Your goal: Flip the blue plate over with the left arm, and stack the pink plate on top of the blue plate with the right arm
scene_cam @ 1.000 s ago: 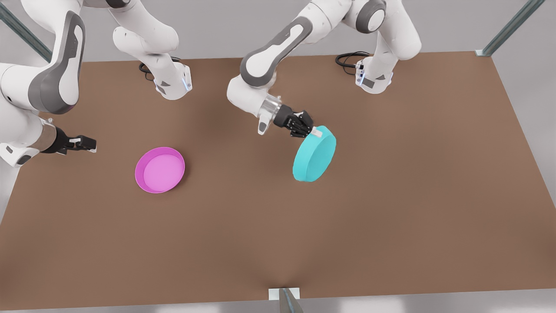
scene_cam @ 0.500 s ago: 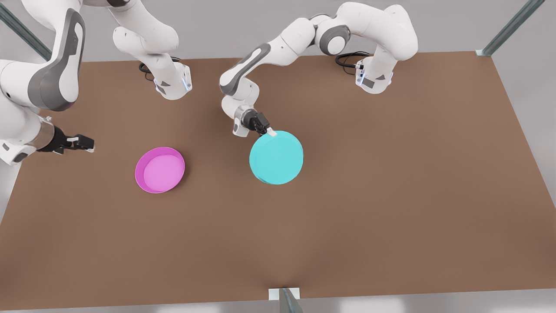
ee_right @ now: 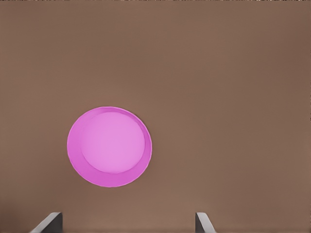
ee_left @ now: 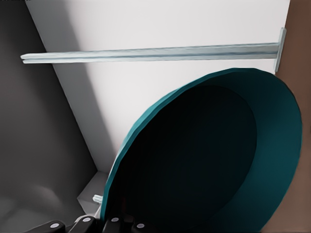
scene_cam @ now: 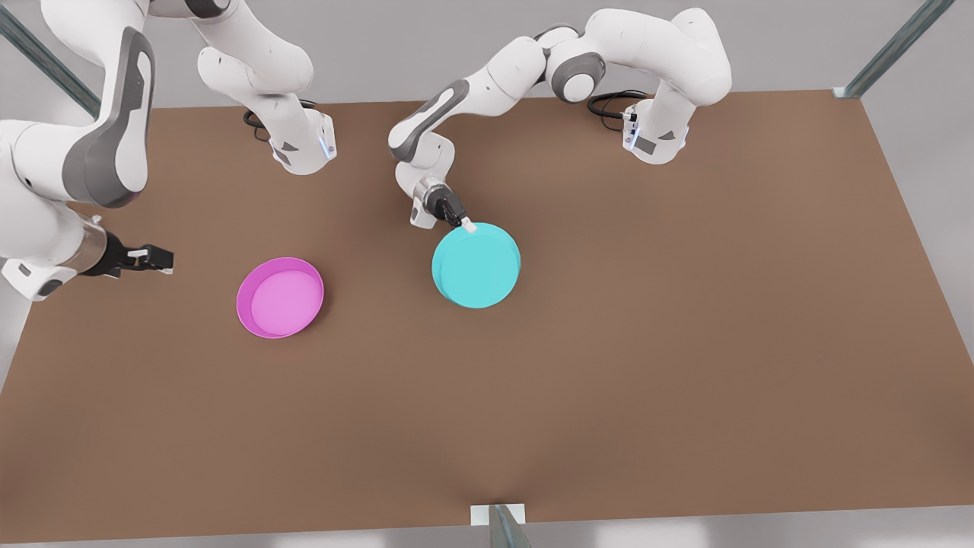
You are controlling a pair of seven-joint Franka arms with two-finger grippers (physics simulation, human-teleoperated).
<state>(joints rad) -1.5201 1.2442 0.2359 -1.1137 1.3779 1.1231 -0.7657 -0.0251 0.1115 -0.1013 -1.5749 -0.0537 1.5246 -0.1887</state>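
1. The blue plate [scene_cam: 476, 266] is held above the middle of the brown table [scene_cam: 685, 342], turned over so its flat plain underside faces up; in the left wrist view its dark hollow inside [ee_left: 204, 165] faces the camera
2. The table is the largest thing, bare brown all round both plates, with metal frame bars at its far corners and a small bracket at its near edge
3. The left arm [scene_cam: 487, 84] reaches from its base at the far side, on the front view's right, down to the plate's far rim
4. The right arm [scene_cam: 91, 152] hangs at the front view's left, well apart from the blue plate, and waits
5. The pink plate [scene_cam: 280, 297] sits upright to the front view's left of the blue one, its lighter inside showing, nothing between them; it also shows at [ee_right: 109, 146]
6. The left gripper [scene_cam: 463, 223] pinches the blue plate's far rim
7. The right gripper [scene_cam: 156, 259] hovers left of the pink plate, its fingers spread apart, touching nothing
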